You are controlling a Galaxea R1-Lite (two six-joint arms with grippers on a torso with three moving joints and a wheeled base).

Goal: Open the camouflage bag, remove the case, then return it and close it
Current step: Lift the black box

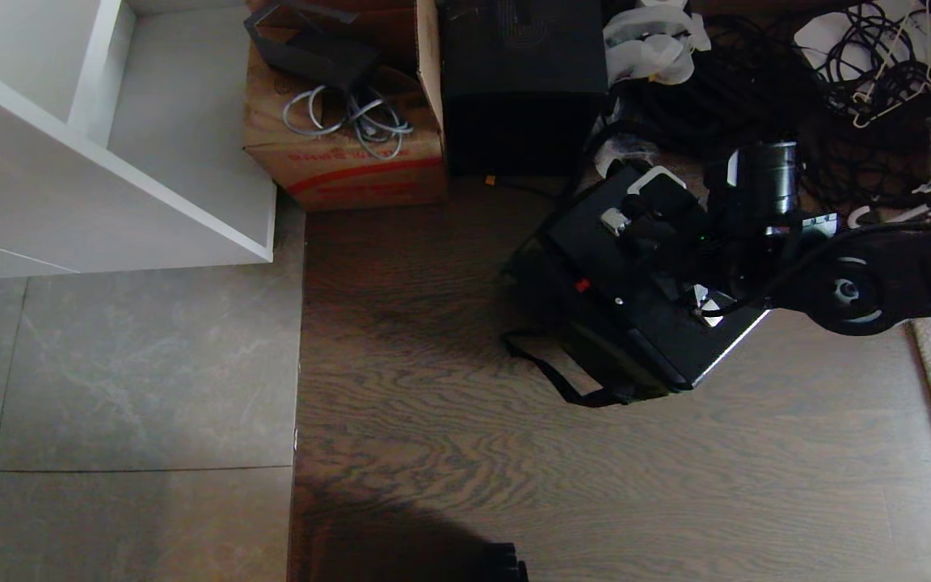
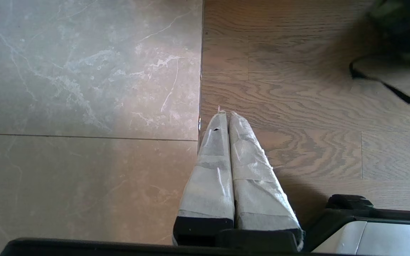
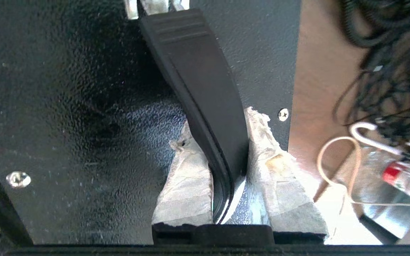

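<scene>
The handle bar (image 3: 205, 106) of the case (image 3: 66, 106) is closest to the right wrist camera, and the right gripper (image 3: 222, 156) is clamped on it: one taped finger (image 3: 185, 177) presses on each side of the black bar, near one of its ends. The flat textured face of the case lies directly behind the handle and fills most of that view, with silver screws near its edges.

In the head view the case (image 1: 635, 275) is tilted, one silver-edged corner pointing toward the robot, and the right gripper (image 1: 659, 230) is above it at the handle. The camouflage bag (image 1: 546, 283) lies under and just beside the case, mostly hidden by it and very dark; I cannot tell if the case rests inside it or is lifted out. The black shoulder strap (image 1: 554, 376) of the bag lies on the wooden floor (image 1: 514, 469), on the robot's side of the case.

Beyond the case, farther from the robot, stands a plain black box (image 1: 522, 81), and just beside this box a brown cardboard carton (image 1: 344, 137) with grey cables on it. A heap of black cables (image 1: 797, 97) lies behind the case as well. A white shelf unit (image 1: 102, 137) stands well apart from the case, past the carton.

The left gripper (image 2: 226, 115) is far from the case, high over the border of tiles and wood, with its two taped fingers pressed together and nothing between them.
</scene>
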